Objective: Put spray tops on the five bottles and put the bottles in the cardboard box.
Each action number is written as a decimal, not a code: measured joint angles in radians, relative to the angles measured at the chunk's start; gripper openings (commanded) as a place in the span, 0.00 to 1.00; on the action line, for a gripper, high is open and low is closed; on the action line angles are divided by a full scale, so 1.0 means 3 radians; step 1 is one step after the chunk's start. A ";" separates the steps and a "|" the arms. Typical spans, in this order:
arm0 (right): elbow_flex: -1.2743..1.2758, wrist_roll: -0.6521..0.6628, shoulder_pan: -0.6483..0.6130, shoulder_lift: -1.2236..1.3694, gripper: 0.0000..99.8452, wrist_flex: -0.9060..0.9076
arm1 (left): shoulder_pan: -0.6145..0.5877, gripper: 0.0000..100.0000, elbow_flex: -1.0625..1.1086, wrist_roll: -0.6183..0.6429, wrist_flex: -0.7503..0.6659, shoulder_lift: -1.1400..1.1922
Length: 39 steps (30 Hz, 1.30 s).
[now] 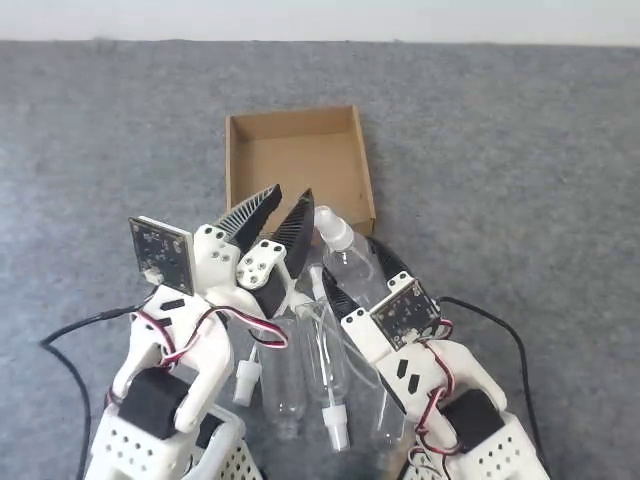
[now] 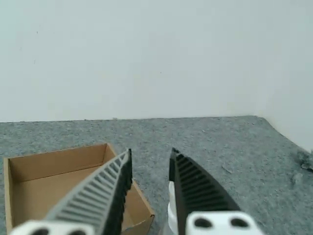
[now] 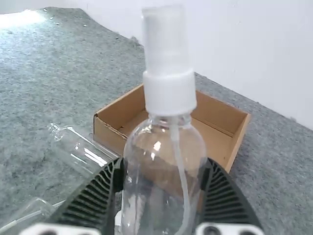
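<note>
My right gripper (image 1: 350, 262) (image 3: 161, 174) is shut on a clear bottle (image 1: 352, 268) (image 3: 164, 147) that stands upright with a white spray top (image 1: 333, 228) (image 3: 167, 73) fitted. The bottle is just in front of the open cardboard box (image 1: 300, 160) (image 3: 222, 125), which holds nothing. My left gripper (image 1: 291, 197) (image 2: 150, 152) hangs open beside that spray top, over the box's near edge, with nothing between its fingers. Clear bottles, one with a spray top fitted, lie between the arms, and one more (image 3: 78, 147) lies by the box. Two loose spray tops (image 1: 247, 380) (image 1: 337, 428) lie among them.
Grey carpet (image 1: 520, 180) covers the table, with free room to both sides of the box. Black cables (image 1: 70, 350) (image 1: 510, 340) trail beside each arm's base. A white wall (image 2: 146, 58) rises behind the table's far edge.
</note>
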 measured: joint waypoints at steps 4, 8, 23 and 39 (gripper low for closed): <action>0.0000 0.0000 0.0000 0.0000 0.02 0.0000 | 0.0000 0.11 0.0077 0.0000 -0.0169 -0.0005; -0.0102 0.0000 0.0010 0.0000 0.02 0.0240 | 0.0000 0.08 0.0205 0.0000 -0.0332 0.0000; -0.0245 0.0000 0.0010 0.0000 0.02 0.0302 | -0.0297 0.08 0.0348 0.0056 -0.0557 0.0000; -0.0414 0.0000 0.0020 0.0000 0.02 0.0302 | 0.0486 0.08 0.0506 -0.0450 -0.0557 -0.0015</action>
